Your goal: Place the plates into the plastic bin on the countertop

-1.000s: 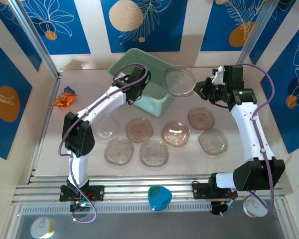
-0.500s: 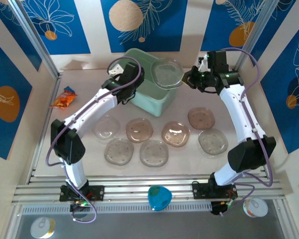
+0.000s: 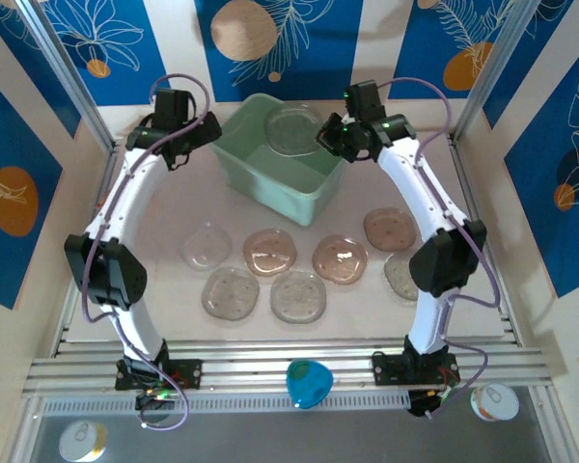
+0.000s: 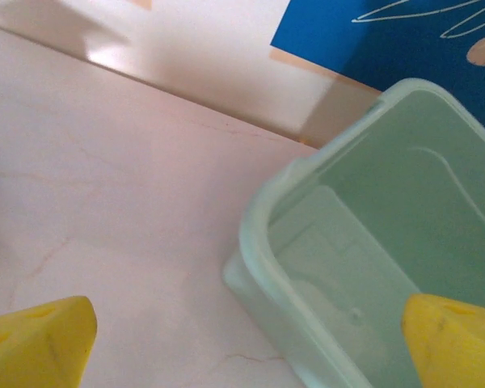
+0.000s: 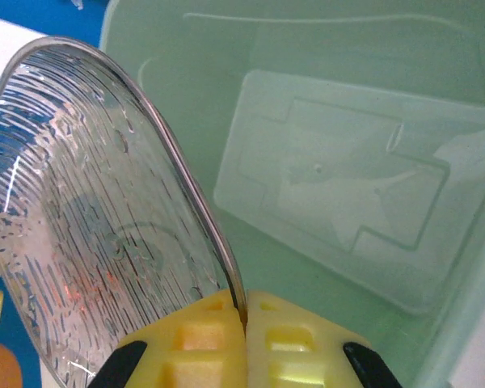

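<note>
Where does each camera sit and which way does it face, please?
Top external: above and behind the bases, looking down on the countertop, both arms, left gripper and right gripper.
Left wrist: on the left arm, facing down past its yellow fingertips at a corner of the plastic bin.
Right wrist: facing down into the bin past its fingers, shut on a clear plate.
Shared: all three show the bin; top and right wrist share the plate.

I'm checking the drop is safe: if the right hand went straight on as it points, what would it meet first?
Probably the floor of the plastic bin; the right hand, gripping a clear plate, points into it, though depth is unclear.
</note>
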`<action>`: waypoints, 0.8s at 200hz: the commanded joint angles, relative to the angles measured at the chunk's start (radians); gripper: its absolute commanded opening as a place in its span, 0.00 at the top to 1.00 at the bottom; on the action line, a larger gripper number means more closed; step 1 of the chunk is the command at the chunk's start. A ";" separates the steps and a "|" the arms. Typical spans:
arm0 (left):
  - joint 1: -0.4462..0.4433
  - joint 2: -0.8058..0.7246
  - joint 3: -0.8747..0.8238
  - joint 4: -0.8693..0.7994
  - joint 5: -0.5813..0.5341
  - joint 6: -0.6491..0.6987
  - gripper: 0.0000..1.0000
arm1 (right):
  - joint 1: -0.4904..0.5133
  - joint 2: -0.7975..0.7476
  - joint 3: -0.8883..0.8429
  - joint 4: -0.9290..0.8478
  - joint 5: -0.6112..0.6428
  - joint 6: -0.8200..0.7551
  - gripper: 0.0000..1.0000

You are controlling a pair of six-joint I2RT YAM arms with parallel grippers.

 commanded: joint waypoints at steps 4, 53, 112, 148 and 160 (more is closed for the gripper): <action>0.068 0.093 0.112 -0.077 0.182 0.199 0.03 | 0.041 0.039 0.028 0.009 0.150 0.117 1.00; 0.092 0.274 0.277 -0.102 0.349 0.294 0.03 | 0.093 0.227 0.250 -0.110 0.272 0.201 1.00; 0.092 0.376 0.316 -0.095 0.455 0.317 0.05 | 0.122 0.317 0.323 -0.177 0.326 0.243 1.00; 0.092 0.393 0.313 -0.095 0.489 0.327 0.13 | 0.125 0.327 0.304 -0.210 0.327 0.287 1.00; 0.090 0.390 0.309 -0.095 0.500 0.327 0.16 | 0.125 0.325 0.294 -0.212 0.318 0.294 1.00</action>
